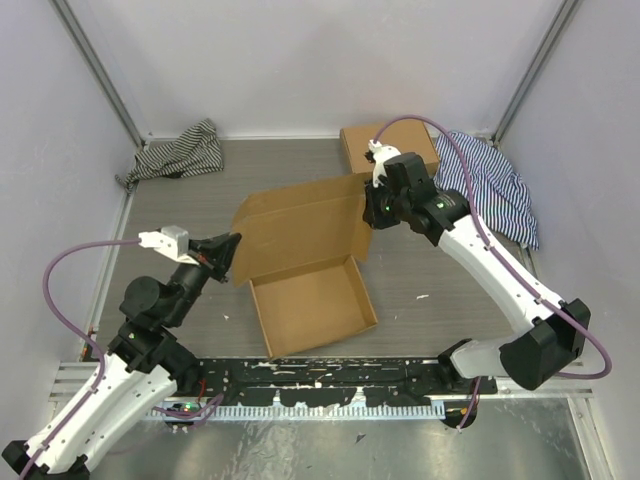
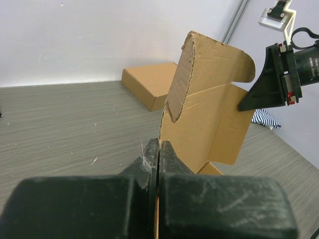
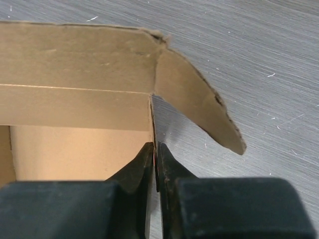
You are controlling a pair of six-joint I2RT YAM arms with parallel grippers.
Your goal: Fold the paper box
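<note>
Pressed flat together at the left jaws, with a thin edge of the paper box caught between them. Gripped at the lid's left side flap, which stands upright just above. Same on the other side: closed tight at the right jaws on a card edge at the lid's right end, beside a rounded wing flap that is splayed outward and untucked.

Outward from there, sitting mid-frame in the top view on the grey surface, held at both ends of the lid. Just below and left of a second, finished box at upper right.

Roughly halfway, by the look of it. Done — tray formed, walls up, open to the ceiling. Probably left to do — turning both side flaps inward, swinging the lid down over the tray and tucking the flaps inside the walls.

Open side facing up and toward the bottom of the frame, with the lid leaning back toward the top. Long axis of the tray running left to right, tipped slightly upward at the right. Hinge line parallel to it, along the tray's far wall. Taken as tray plus lid, stretched from lower centre toward upper centre.
</note>
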